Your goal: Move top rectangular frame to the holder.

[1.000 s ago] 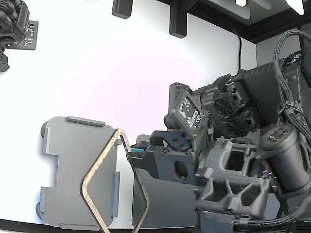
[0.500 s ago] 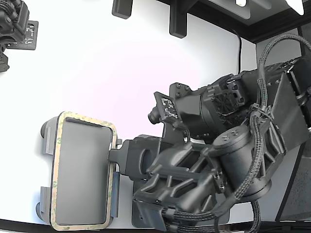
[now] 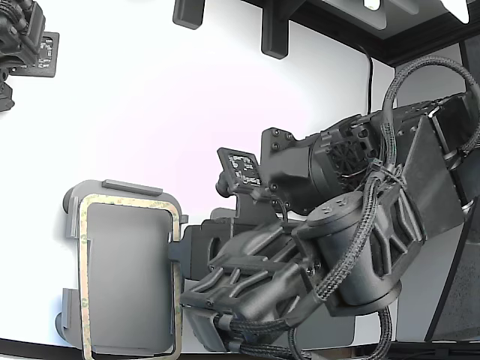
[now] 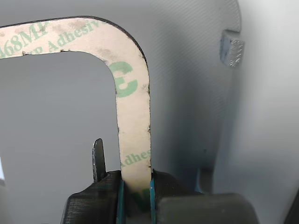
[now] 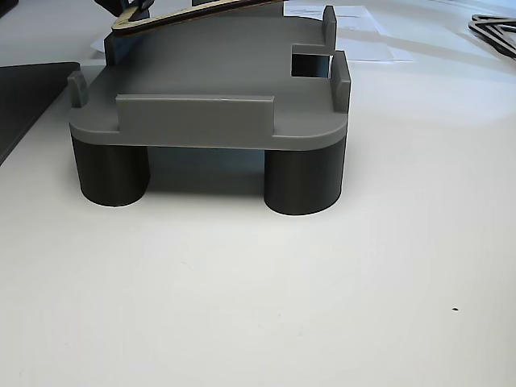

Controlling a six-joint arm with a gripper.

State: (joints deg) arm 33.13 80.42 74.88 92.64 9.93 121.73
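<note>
The tan-olive rectangular frame (image 3: 84,277) lies flat over the light grey holder tray (image 3: 131,187) at the exterior view's lower left, its outline roughly matching the tray. My gripper (image 3: 177,251) is shut on the frame's long side nearest the arm. In the wrist view the teal pads (image 4: 120,200) pinch the frame strip (image 4: 133,116), which carries green adhesive print, with my gripper (image 4: 135,198) over the tray floor (image 4: 187,93). In the other view the frame (image 5: 201,11) sits slightly tilted just above the tray's (image 5: 193,121) far part.
A flat dark grey mat (image 3: 334,330) lies under the arm, next to the tray; its edge also shows in the other view (image 5: 24,97). A second arm (image 3: 22,41) is still at the exterior view's top left. Dark brackets (image 3: 274,34) hang at the back.
The frame has turned from standing on edge beside the tray to lying flat over it, and moved to the exterior view's left. The arm leaned over with it.
</note>
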